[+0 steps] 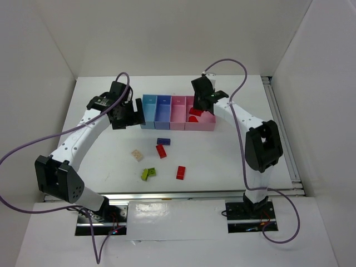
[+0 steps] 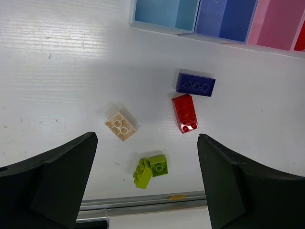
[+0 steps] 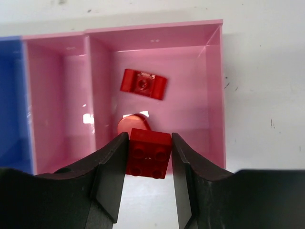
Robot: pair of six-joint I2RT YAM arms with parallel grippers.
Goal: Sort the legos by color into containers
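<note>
My right gripper (image 3: 149, 157) is shut on a red lego (image 3: 148, 152), held over the near edge of the wider pink tray (image 3: 215, 95). One red brick (image 3: 143, 84) lies in that tray, and a second red piece (image 3: 131, 125) shows just beyond the held one. My left gripper (image 2: 147, 143) hangs open and empty above the table, left of the containers (image 1: 149, 105). Below it lie a lime green lego (image 2: 151, 171), a beige one (image 2: 120, 126), a red one (image 2: 185, 113) and a dark blue one (image 2: 195, 84). Another red lego (image 1: 181, 172) lies further right.
The trays stand joined in a row: light blue (image 2: 164, 12), periwinkle (image 2: 226, 19), narrow pink (image 1: 178, 108), then the wider pink (image 1: 207, 124). A metal rail (image 2: 143, 202) runs along the table's near edge. White walls close in the sides and back.
</note>
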